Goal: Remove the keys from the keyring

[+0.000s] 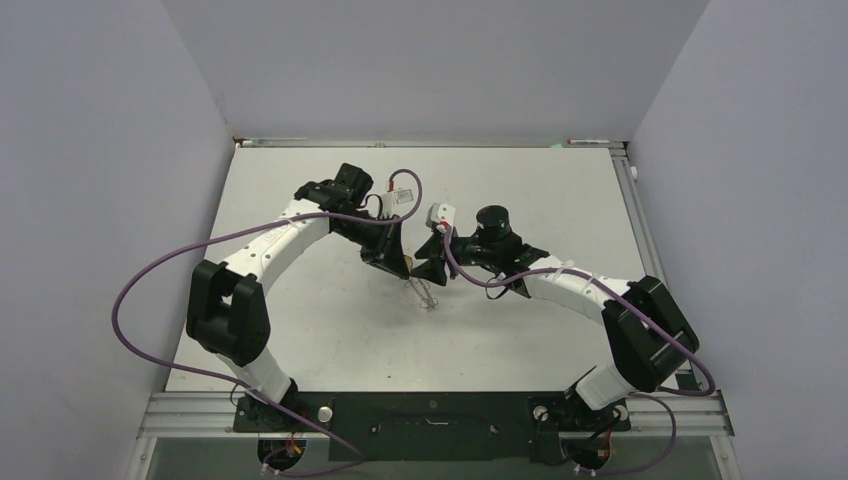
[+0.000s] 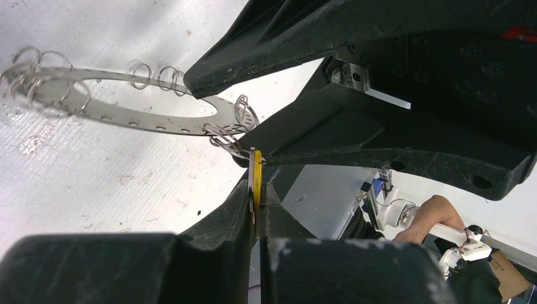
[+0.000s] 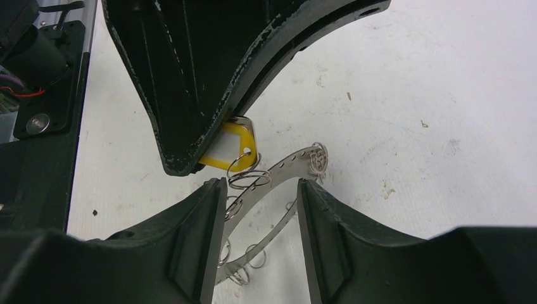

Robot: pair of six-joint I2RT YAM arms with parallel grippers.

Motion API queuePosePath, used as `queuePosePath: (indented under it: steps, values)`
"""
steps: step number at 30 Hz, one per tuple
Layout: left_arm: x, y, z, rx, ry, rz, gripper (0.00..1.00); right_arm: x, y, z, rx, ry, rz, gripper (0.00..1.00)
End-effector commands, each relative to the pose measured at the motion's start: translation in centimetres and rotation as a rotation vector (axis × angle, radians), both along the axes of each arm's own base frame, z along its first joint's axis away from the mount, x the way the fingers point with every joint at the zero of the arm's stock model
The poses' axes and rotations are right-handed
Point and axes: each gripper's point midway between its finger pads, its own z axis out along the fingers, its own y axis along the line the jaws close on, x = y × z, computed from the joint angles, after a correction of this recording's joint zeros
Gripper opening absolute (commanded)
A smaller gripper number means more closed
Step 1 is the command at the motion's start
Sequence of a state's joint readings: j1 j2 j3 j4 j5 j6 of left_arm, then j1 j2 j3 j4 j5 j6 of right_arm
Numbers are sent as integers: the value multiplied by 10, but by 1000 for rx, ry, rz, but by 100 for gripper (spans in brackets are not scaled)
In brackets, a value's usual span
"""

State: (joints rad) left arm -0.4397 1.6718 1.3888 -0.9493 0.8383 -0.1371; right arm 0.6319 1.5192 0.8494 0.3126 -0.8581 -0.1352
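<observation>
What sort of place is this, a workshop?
Probably a robotics lab test cell: left arm and right arm bolted at a white table, plain grey walls boxing it in, a person nearby.

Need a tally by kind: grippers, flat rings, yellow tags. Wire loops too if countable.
grippers: 2 (left gripper, right gripper)
flat grey keyring: 1
yellow key tag: 1
small wire loops: bunched and overlapping, no exact count
total: 4, loops left out
</observation>
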Motion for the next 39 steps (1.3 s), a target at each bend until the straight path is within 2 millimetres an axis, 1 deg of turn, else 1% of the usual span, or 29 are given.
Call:
queuePosePath:
  steps: [1, 9, 14, 18, 25, 27, 31, 35, 39]
  values:
    - [1, -7, 32, -76, -77, -26, 0, 3, 12, 27, 70, -71, 26, 46]
    - [0, -7, 31, -76, -72, -24, 0, 2, 15, 27, 71, -65, 35, 47]
    - [0, -7, 31, -75, -71, -24, 0, 10, 16, 25, 51, -76, -13, 45]
    - [-1, -7, 30, -75, -69, -24, 0, 12, 15, 24, 45, -77, -26, 43]
    - [1, -6, 31, -88, -59, -11, 0, 14, 11, 20, 25, -80, -42, 27]
    - [3, -3, 30, -90, -54, 3, 0, 14, 10, 19, 18, -83, -43, 21]
    - [10, 3, 28, -85, -46, 36, 0, 13, 8, 16, 5, -82, -38, 12]
    - [20, 11, 23, -80, -29, 85, 0, 11, 7, 15, 1, -83, -33, 6]
    - [29, 18, 16, -49, -25, 126, 0, 10, 5, 14, -2, -78, -33, 5]
